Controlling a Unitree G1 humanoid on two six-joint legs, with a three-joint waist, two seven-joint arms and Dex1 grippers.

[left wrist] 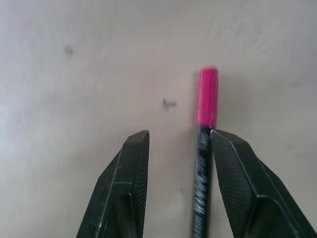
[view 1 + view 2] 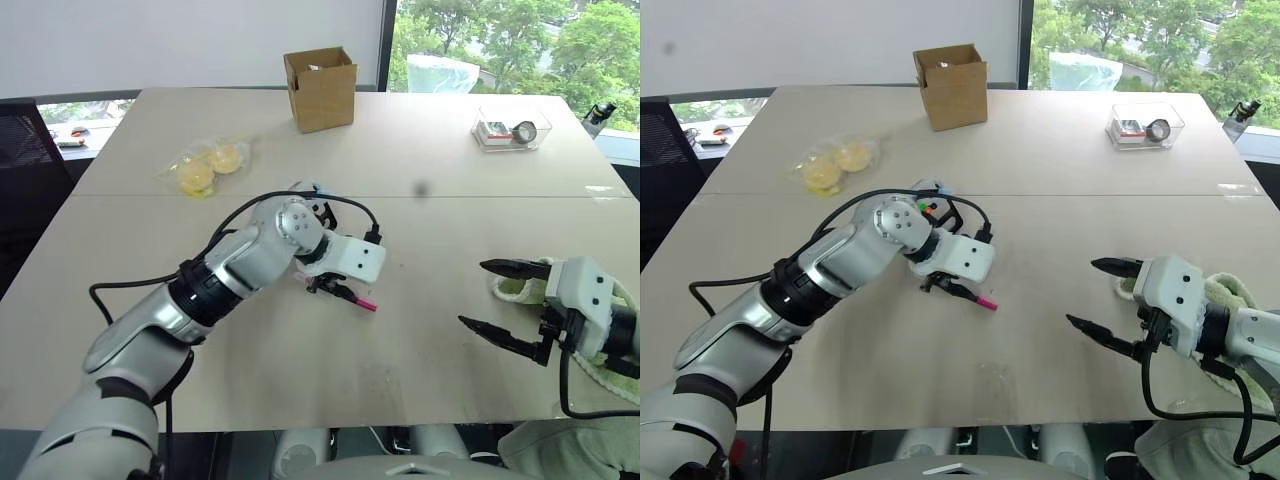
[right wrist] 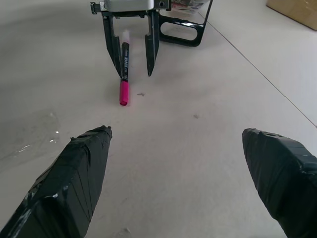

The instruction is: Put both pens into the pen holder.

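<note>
The left gripper (image 2: 330,287) points steeply down over the table (image 2: 430,350), and its two black fingers (image 1: 124,188) straddle the pink-ended pen (image 3: 124,74). In the left wrist view the jaws stand at a moderate gap: one finger touches the pen's black barrel, while the other stands apart from it, with bare table between. The pen is therefore between the jaws but not clamped. Its magenta end projects past the fingertips and rests on the table surface.

The pen holder (image 3: 181,29) stands just behind the left gripper; in the head views it is mostly hidden by the left wrist. The second pen, with light blue ends, cannot be located with certainty.

The right gripper (image 2: 510,305) hangs over the table's right side, well apart from the pen, with its fingers spread wide and nothing between them.

Step in hand, by judgement: pickup of the first pen; neither pen appears to be in the holder yet. The next move calls for the left jaws to close squarely on the barrel, followed by a lift and a short carry back to the holder. An off-centre closure could roll the pen away.
</note>
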